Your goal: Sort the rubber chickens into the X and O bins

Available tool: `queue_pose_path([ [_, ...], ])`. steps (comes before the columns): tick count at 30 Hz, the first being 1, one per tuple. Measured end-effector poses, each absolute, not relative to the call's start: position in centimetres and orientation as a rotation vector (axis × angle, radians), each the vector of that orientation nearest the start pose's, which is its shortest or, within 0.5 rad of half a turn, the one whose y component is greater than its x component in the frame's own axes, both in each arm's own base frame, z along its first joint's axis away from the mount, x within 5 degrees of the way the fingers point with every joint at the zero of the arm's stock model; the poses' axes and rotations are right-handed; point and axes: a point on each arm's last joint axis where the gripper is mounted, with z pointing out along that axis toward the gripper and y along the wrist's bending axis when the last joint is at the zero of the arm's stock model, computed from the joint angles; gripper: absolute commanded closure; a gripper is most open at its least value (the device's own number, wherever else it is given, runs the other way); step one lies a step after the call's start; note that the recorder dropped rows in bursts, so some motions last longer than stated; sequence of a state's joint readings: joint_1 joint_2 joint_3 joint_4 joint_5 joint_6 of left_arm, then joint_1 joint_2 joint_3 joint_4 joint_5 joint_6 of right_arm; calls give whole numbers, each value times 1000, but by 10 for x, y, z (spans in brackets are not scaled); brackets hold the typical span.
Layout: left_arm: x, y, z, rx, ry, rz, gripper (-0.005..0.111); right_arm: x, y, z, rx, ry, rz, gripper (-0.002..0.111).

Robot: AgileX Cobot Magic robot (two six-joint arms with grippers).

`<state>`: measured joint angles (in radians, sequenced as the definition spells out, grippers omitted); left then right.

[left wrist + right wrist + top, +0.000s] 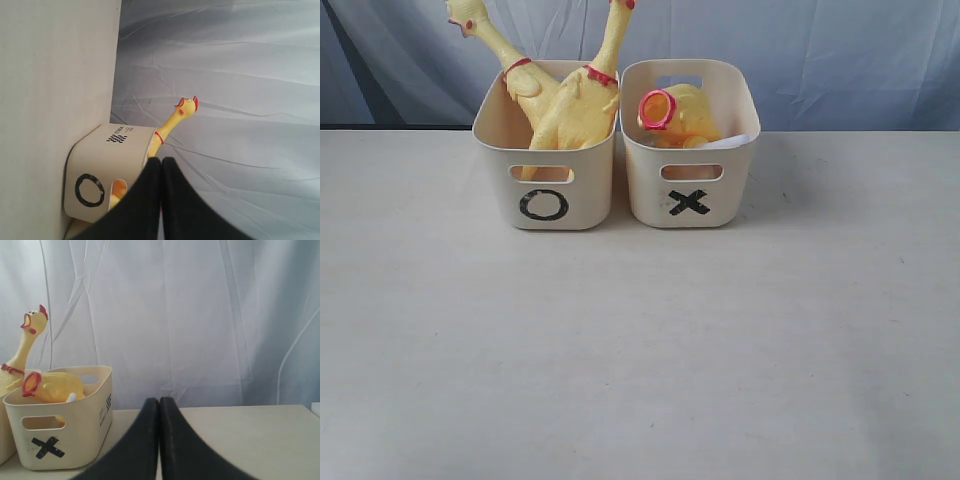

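Two cream bins stand side by side at the back of the table. The O bin [545,190] on the left holds two yellow rubber chickens [570,105] with necks sticking up. The X bin [690,190] on the right holds a chicken [682,112] lying down, its red neck band facing out. No gripper shows in the exterior view. My left gripper [161,162] is shut and empty, well back from the O bin [107,165], where a chicken head [186,107] pokes out. My right gripper [159,402] is shut and empty, off to the side of the X bin [65,427].
A pale table [640,350] stretches bare in front of the bins. A grey-blue cloth backdrop [840,60] hangs behind the table's far edge. Something white [728,142] lies in the X bin beside the chicken.
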<state>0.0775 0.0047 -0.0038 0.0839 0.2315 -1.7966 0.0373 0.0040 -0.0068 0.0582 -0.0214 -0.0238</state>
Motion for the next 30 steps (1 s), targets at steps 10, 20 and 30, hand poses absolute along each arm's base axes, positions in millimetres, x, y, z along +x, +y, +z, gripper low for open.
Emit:
queue_pose_path([
  [10,55,8,194,-656,1598,-403,107,56,2,213,-3,1503,59,108],
  [20,55,9,194,23,1713,216,107,56,3,208,-6,1560,60,108],
  [30,55,8,194,-21,1714,150,107,55,4,188,-18,1780,63,108],
])
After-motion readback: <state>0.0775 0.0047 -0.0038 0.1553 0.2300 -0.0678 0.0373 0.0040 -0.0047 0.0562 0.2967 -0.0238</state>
